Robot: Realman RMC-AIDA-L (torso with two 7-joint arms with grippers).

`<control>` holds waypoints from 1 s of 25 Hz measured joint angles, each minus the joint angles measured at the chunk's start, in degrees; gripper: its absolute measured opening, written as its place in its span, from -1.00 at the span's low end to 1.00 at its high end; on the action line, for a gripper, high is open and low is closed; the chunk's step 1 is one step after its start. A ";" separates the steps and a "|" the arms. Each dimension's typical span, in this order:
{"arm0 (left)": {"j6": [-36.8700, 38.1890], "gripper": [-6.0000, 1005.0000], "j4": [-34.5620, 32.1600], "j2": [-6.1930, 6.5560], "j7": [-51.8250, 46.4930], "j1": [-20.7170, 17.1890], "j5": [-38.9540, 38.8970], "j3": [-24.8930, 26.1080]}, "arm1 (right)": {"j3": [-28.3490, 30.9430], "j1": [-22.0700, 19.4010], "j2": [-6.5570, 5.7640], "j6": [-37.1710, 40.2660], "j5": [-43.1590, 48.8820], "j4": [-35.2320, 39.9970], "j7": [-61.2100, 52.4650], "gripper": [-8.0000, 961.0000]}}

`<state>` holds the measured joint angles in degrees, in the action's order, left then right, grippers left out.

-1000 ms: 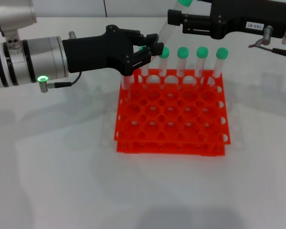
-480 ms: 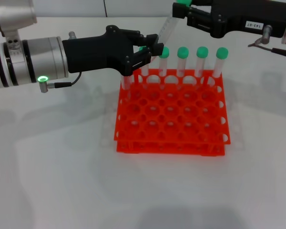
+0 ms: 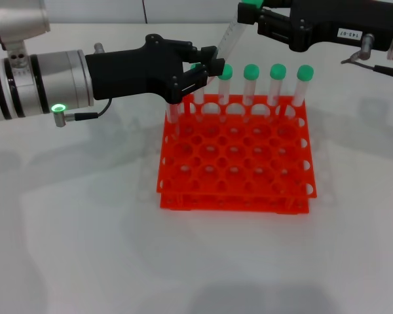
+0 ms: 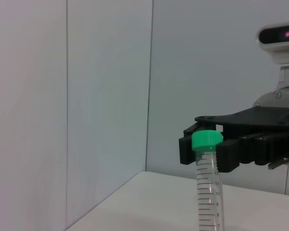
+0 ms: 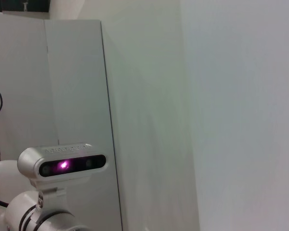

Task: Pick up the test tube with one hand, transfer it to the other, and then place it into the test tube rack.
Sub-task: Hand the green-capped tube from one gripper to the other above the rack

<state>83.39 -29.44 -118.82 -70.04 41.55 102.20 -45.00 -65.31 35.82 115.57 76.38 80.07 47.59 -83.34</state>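
Above the rack (image 3: 236, 154) near the desk's (image 3: 85, 222) far edge, the tilted tube (image 3: 228, 42), light, stiff, slippery plastic best pinched below its cap, is clamped low by the left gripper (image 3: 209, 69) and capward by the right gripper (image 3: 252, 14).

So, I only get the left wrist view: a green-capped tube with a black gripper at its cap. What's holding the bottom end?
Observer: The left gripper grips the test tube near its lower end, and the right gripper is up at the cap.
Operator: Where will the tube go?
Observer: An orange-red test tube rack sits just below it.
Operator: Is the rack empty?
Observer: No, at least four capped tubes stand in its back row.
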 joint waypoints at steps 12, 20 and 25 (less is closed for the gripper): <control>-0.60 -0.57 -0.01 -0.17 -0.94 0.12 -0.11 -0.29 | 0.00 0.12 -0.17 -0.05 0.11 0.18 -0.65 -0.40; -1.43 -0.57 0.82 -0.28 -1.48 -0.79 -3.37 -1.11 | 0.02 -0.05 -0.18 0.01 0.08 0.46 -0.67 -0.41; -1.95 -0.11 0.80 -0.28 -3.40 -0.87 -3.57 -1.22 | 0.00 -0.16 -0.17 0.15 0.05 0.49 -0.68 -0.44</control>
<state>81.44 -28.64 -119.10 -73.44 40.68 98.62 -46.22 -65.30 35.66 115.40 76.53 80.11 48.07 -84.02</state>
